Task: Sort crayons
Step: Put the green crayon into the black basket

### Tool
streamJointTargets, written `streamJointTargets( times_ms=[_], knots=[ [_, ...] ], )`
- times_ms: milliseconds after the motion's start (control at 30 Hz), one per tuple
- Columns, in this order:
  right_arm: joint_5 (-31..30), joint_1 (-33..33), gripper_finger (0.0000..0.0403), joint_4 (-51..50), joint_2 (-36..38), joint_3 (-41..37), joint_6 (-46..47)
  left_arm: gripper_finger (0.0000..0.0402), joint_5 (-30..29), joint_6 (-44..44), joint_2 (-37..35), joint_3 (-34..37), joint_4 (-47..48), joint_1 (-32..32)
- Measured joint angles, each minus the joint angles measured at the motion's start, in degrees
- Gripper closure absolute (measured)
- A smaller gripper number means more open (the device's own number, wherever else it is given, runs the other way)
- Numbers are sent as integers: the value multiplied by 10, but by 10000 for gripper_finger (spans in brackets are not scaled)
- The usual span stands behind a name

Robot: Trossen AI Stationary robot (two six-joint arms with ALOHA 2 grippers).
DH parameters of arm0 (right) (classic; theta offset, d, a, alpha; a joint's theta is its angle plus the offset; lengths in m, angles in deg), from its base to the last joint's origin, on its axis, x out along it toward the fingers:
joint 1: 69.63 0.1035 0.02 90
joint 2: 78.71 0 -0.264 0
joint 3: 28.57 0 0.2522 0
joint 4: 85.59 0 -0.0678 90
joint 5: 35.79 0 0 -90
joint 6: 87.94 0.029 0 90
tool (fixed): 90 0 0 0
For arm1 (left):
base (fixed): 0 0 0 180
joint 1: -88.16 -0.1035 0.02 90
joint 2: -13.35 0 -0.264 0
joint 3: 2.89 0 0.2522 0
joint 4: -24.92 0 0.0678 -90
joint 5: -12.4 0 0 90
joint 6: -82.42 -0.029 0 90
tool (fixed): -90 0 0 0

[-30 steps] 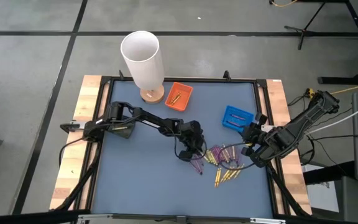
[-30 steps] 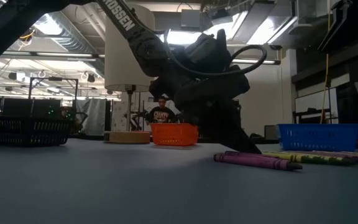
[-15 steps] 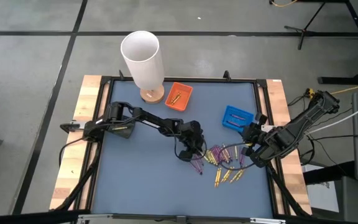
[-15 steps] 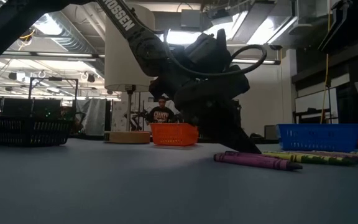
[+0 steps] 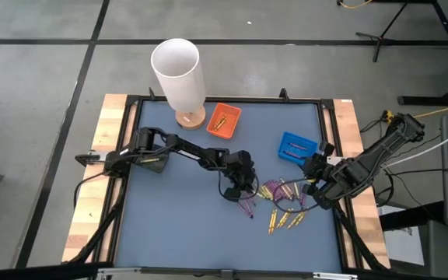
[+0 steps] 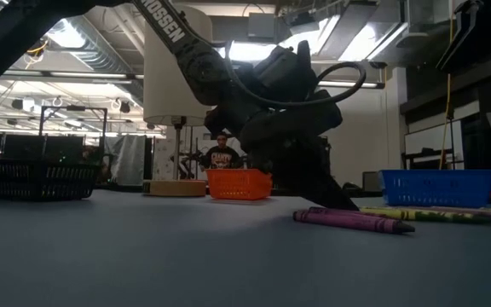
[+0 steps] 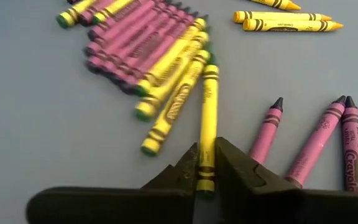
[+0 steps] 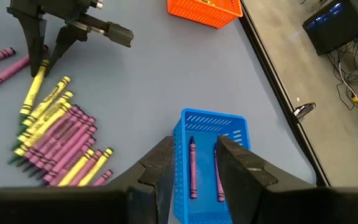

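Yellow and purple crayons point(image 5: 280, 194) lie in a loose heap point(image 7: 145, 53) on the blue-grey mat, right of centre. Three purple ones point(image 7: 319, 140) lie apart beside it. My left gripper point(image 7: 207, 163) is low at the heap's left edge point(image 5: 243, 189), shut on one yellow crayon point(image 7: 207, 118). My right gripper point(image 8: 194, 163) hangs open above the blue tray point(image 8: 211, 155), touching nothing. The blue tray point(image 5: 296, 146) holds two purple crayons point(image 8: 192, 167). The orange tray point(image 5: 224, 119) holds yellow ones. My left gripper pinches the yellow crayon at its flat near end point(image 7: 205, 177) between the two fingertips point(image 7: 232, 163). The fingers slant down from the table's left side, and the crayon runs on away from them. Its length lies on the mat, its tip toward the heap.
A tall white cylinder on a wooden base point(image 5: 179, 74) stands at the far left. The table has a raised black frame point(image 5: 224, 99). A dark basket point(image 6: 32, 179) shows at the left in the low view. A person point(image 6: 222, 156) sits far behind the table.
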Motion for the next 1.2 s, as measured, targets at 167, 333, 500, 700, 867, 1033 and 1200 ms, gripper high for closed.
streamJointTargets(
  times_ms=[167, 333, 500, 700, 867, 1033, 1200],
  knots=[
    [0, 0, 284, 0, 0, 0, 0, 384, 1, 0, 0, 0, 0, 0],
    [0, 0, 284, 0, 0, 0, 0, 385, 3, 3, 0, 0, -4, 0],
    [0, 0, 284, 0, 0, 0, 0, 386, 24, 10, -1, 1, -12, -2],
    [0, 0, 284, 0, 0, 0, 0, 386, 30, 30, -15, 2, -7, -1],
    [0, 0, 284, 0, 0, 0, 0, 386, 31, 31, -30, 1, -16, -1],
    [0, 0, 284, 0, 0, 0, 0, 387, 26, 31, -45, 1, -25, -3],
    [0, 0, 284, 0, 0, 0, -2, 387, -3, 31, -47, 0, -106, -14]
  ],
)
